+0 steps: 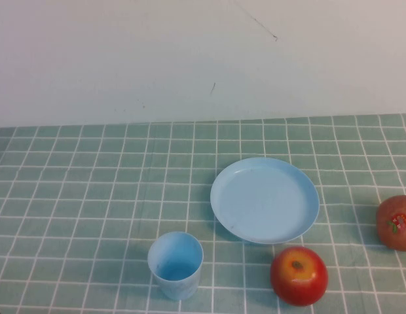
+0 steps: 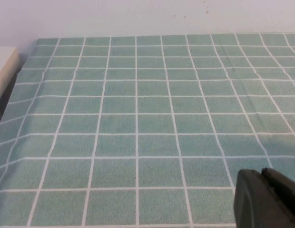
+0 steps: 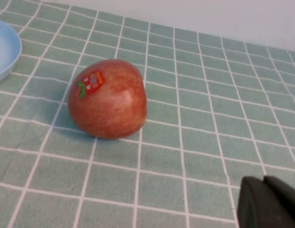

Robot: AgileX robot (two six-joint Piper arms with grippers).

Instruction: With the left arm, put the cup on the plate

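The light-blue cup [image 1: 175, 265] stands upright and empty near the front of the table, left of the middle. The round light-blue plate [image 1: 264, 199] lies empty to its right and farther back; its rim also shows in the right wrist view [image 3: 4, 54]. Neither arm shows in the high view. My left gripper [image 2: 261, 176] is shut and empty above bare green checked cloth; the cup is not in its view. My right gripper [image 3: 264, 181] is shut and empty, near a red apple with a sticker [image 3: 108, 99].
A red apple [image 1: 298, 275] sits at the front, right of the cup and just in front of the plate. The stickered apple [image 1: 396, 222] lies at the right edge. A white wall backs the table. A pale ledge [image 2: 4, 71] borders the cloth in the left wrist view.
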